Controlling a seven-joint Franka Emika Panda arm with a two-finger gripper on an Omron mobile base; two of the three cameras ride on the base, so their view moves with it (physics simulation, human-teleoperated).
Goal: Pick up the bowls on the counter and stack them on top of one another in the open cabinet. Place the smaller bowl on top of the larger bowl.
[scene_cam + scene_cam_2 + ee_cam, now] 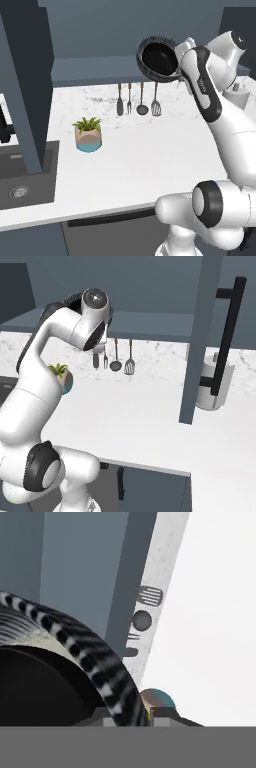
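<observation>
The larger bowl [158,57], dark grey with a ribbed outside and a glossy dark inside, hangs tilted in the air in front of the open cabinet's slate-blue shelf board [95,70]. My gripper [178,75] is shut on its rim at the lower right. In the hand view the ribbed rim [95,657] curves right down between my fingertips, where the gripper [132,714] clamps it. The smaller glossy black bowl sits inside the larger one. The white counter [145,155] lies well below the bowl.
A tan-and-teal plant pot [88,135] stands on the counter, with kitchen utensils [137,100] hanging on the wall behind. The dark sink [25,180] is at the left. The tall cabinet door panel [197,341] and a white canister [215,381] stand to the right.
</observation>
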